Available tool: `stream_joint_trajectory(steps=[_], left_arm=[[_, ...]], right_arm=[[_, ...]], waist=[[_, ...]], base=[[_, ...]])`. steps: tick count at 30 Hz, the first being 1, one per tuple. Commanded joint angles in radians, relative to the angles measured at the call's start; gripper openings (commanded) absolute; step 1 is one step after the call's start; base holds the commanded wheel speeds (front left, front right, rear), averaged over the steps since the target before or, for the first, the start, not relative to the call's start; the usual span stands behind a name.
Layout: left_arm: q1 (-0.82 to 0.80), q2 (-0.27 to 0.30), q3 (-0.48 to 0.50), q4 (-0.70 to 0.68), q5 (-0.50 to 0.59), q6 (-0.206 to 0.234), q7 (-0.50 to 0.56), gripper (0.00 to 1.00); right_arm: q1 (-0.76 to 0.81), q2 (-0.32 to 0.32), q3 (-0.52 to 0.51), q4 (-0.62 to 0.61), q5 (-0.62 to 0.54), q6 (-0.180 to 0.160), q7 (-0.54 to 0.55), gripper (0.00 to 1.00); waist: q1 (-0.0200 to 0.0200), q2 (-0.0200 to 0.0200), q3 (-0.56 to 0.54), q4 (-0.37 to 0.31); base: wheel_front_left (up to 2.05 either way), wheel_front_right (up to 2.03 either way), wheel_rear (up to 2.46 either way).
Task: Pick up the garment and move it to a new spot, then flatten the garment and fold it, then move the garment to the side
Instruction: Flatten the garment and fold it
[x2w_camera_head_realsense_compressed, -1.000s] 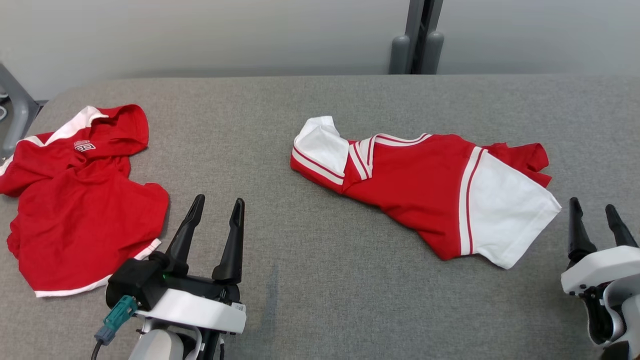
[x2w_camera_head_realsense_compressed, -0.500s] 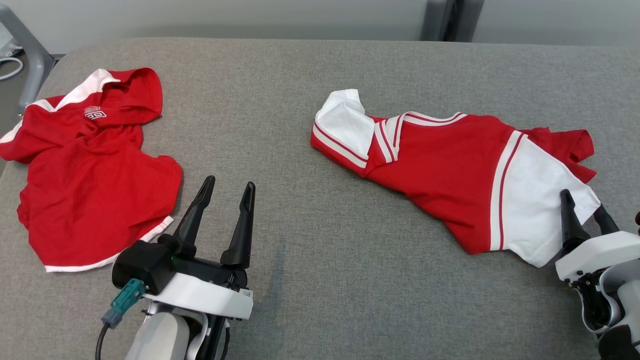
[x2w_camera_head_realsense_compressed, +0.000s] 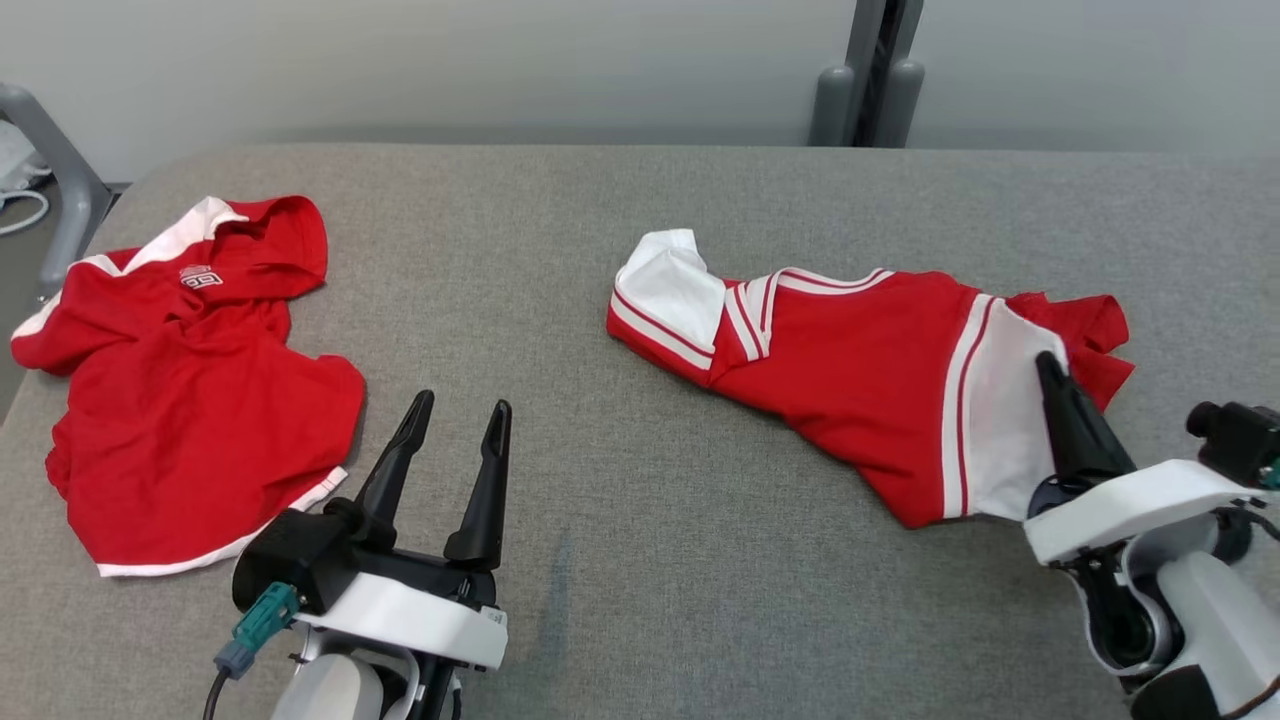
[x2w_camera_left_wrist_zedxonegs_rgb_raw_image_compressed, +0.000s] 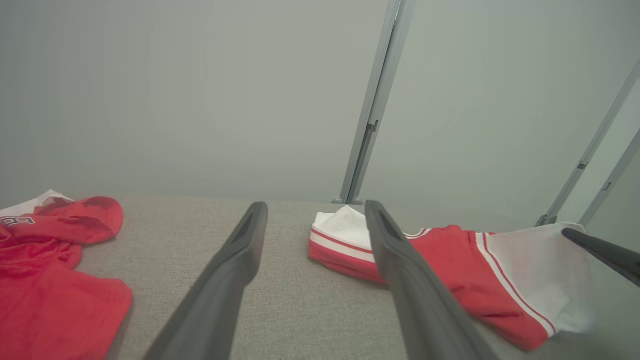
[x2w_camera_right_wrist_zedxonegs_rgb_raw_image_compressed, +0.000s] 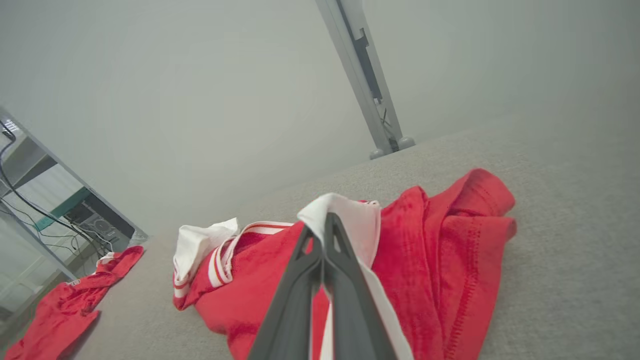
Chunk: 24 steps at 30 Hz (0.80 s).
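- On the right half of the grey table (x2w_camera_head_realsense_compressed: 640, 190) lies the garment (x2w_camera_head_realsense_compressed: 860, 360), a red shirt with white striped sleeves. It is crumpled and askew, with one sleeve bunched toward the middle of the table and the other toward the right edge
- The right gripper (x2w_camera_head_realsense_compressed: 1046, 360) has its two dark fingers pressed together on the white sleeve (x2w_camera_head_realsense_compressed: 1000, 430) at the shirt's right end. In its wrist view the white cloth rises to a peak right at the fingertips, so I judge it pinched, not merely touched
- That corner looks raised a little off the surface, while the rest of the shirt rests on the table
- The left gripper (x2w_camera_head_realsense_compressed: 463, 402) hovers over bare table with its fingers spread wide and nothing between them. It sits between the garment and a second red shirt (x2w_camera_head_realsense_compressed: 190, 400) heaped at the far left
- As I read it, the job is at its very start: the grasp for the pick-up is made, but the shirt is not carried anywhere yet
- Nearly everything is left to do: lifting and carrying it to a new spot, spreading it flat, folding it, and shifting it aside
- With only one pinch, on a sleeve, the body will probably trail and twist, so flattening may well call for the left gripper too
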Motion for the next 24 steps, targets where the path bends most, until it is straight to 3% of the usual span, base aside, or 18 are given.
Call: stream_joint_trajectory(steps=[1,7,12,18,24], left_arm=[[0.01,0.004,0.003,-0.001,-0.006,0.003,-0.003,1.0],[0.037,0.005,0.028,-0.012,-0.034,0.019,-0.003,1.0],[0.053,0.005,0.066,-0.019,-0.05,0.029,-0.003,1.0],[0.07,0.004,0.099,-0.018,-0.053,0.028,-0.003,1.0],[0.084,0.004,0.11,-0.014,-0.057,0.023,-0.003,1.0]], right_arm=[[0.011,0.002,0.028,-0.046,0.015,0.0,-0.002,0.0],[-0.032,0.023,0.175,-0.207,0.035,0.0,0.047,0.0],[-0.088,0.085,0.31,-0.268,0.029,0.0,0.101,0.0],[-0.126,0.158,0.488,-0.242,0.045,0.0,0.144,0.0],[-0.123,0.192,0.643,-0.132,0.059,0.0,0.166,0.0]], waist=[[0.0,0.0,-0.036,-0.012],[0.0,0.0,-0.099,-0.003],[0.0,0.0,-0.131,0.04],[0.0,0.0,-0.153,0.113],[0.0,0.0,-0.158,0.171]], base=[[0.0,0.0,0.0],[0.0,0.0,0.0],[0.0,0.0,0.0],[0.0,0.0,0.0],[0.0,0.0,0.0]])
